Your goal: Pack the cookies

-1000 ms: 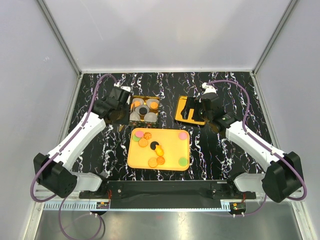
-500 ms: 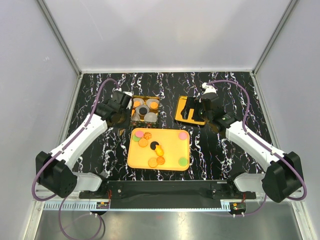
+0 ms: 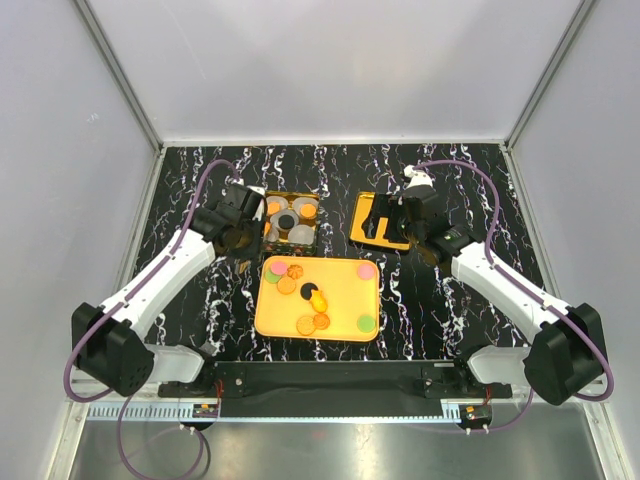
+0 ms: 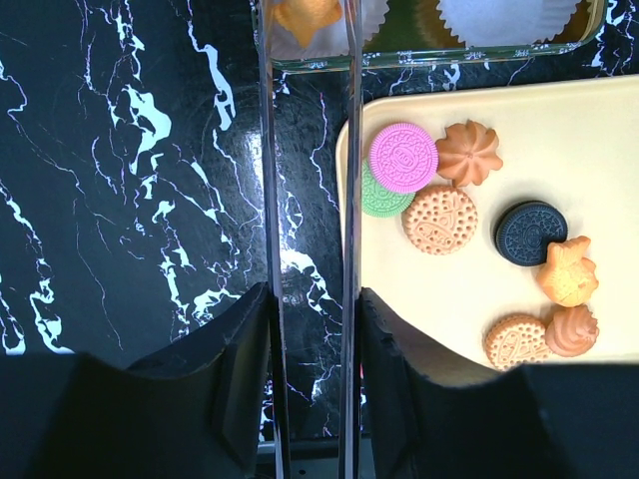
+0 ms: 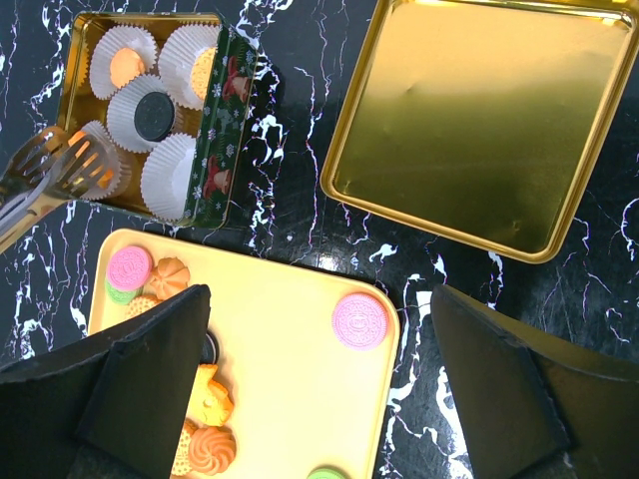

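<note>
Ten cookies (image 4: 440,220) lie on the one flat yellow rectangular tray (image 3: 340,300) at the middle of the black, white-veined marble worktop (image 3: 420,310). Two are pink, two green, one black and one yellow, and four are orange or golden-brown. Three more sit in the square gold tin (image 5: 228,130) behind the tray, each in one of its five white crinkled paper cups (image 5: 172,178): one orange, one golden, one black. One square gold lid (image 5: 469,120) lies hollow side up to the tin's right, apart from it.

The left jaws stand narrow, clamped on one pair of slim shiny tongs (image 4: 267,180) whose blades reach over the tin's near edge. A pink cookie overlapping a green one lies just right of the right blade, outside the tongs. The right jaws gape wide and hold nothing. A lone pink cookie (image 5: 360,319) lies on the tray below, between them.
</note>
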`<state>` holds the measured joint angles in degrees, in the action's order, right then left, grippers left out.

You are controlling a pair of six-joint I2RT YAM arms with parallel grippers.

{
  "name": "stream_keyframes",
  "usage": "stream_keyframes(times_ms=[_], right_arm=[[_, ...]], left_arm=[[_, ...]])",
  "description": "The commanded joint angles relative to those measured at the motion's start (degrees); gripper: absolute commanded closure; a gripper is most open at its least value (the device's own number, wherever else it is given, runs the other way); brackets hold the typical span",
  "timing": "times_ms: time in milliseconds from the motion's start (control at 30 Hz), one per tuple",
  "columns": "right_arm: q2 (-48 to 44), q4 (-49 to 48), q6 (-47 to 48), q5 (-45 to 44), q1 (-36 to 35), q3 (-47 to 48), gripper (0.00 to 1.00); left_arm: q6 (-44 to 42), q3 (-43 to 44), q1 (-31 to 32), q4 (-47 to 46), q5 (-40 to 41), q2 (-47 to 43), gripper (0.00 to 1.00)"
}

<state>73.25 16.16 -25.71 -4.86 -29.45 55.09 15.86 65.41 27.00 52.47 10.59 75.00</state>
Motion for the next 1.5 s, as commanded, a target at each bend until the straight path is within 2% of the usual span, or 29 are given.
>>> stream_keyframes(times_ms=[0,367,767,900,1133,1300,1467], right_arm=[[-1.01,-1.84,0.23,0.03,-0.08,2.04,0.00],[-1.10,-1.84,0.23,-0.24,-0.08,1.95,0.00],[-0.66,-1.93,0.31,-0.41,-0.08,1.95,0.00],[-0.48,-1.84,0.32,-0.76,-0.08,2.13,0.00],[-0.30,-1.66,0.58,-1.20,-0.08,2.30,0.00],[-0.39,-1.22,0.75,-1.99,-0.08,2.56,0.00],[-1.36,-0.78,0.84,-3.04,0.01,2.56,0.00]], left_arm=[[-1.00,0.60,-0.20,-2.20,-0.66,-2.49,0.56],[-1.18,2.62,-0.20,-1.32,-0.57,-2.84,0.54],[-2.15,9.12,1.03,1.41,-4.00,-4.43,0.55],[-1.53,10.00,3.57,2.20,-3.65,-4.51,0.55],[1.72,10.09,12.54,1.67,-2.33,-3.64,0.55],[4.18,9.48,20.09,-1.13,-2.59,-0.74,0.55],[5.76,8.95,24.84,-4.56,-4.17,4.71,0.55]])
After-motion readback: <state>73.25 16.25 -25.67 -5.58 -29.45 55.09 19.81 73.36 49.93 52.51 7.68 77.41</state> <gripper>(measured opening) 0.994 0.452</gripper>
